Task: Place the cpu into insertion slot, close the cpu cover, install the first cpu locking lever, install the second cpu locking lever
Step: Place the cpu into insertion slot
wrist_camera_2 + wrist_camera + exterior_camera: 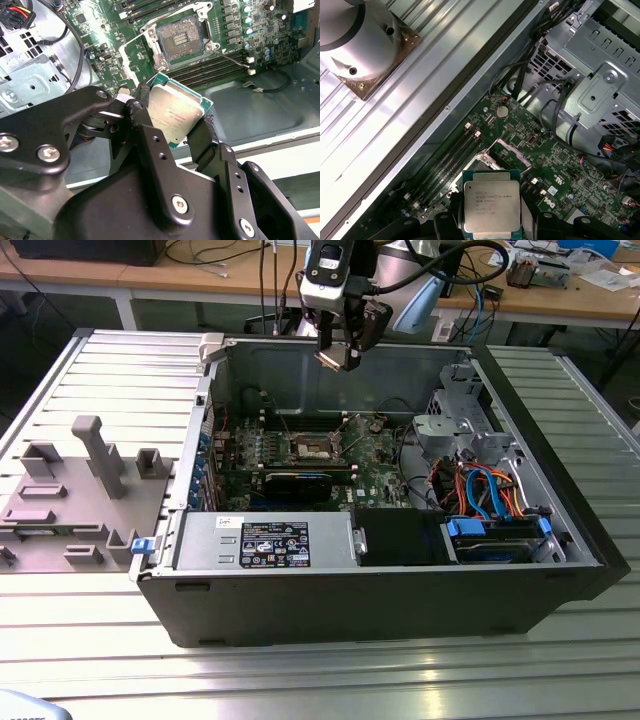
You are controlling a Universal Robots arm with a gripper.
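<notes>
The black two-fingered pincer (pixel 172 112) is clamped on the cpu (pixel 175 120), a small flat square chip with a silver-grey metal top and a green rim. Its fingers (pixel 150 145) press on two opposite edges of the chip. The chip's metal top is visible in both wrist views.

In the exterior view the pincer hangs in front of the far wall, over the inside of the open dark grey computer case (pixel 400 605). The case lies on its side on the ribbed metal tabletop (pixel 100 650). The cpu is in the air, well apart from the green motherboard (pixel 95 35) below it.

The insertion slot (pixel 179 37) is a small square dark socket in a silver metal frame on that board. It stands uncovered, with its contact field exposed. Long black memory slots (pixel 210 70) run beside the socket. In the first wrist view a round silver coin battery (pixel 503 111) lies on the board, near the socket.
</notes>
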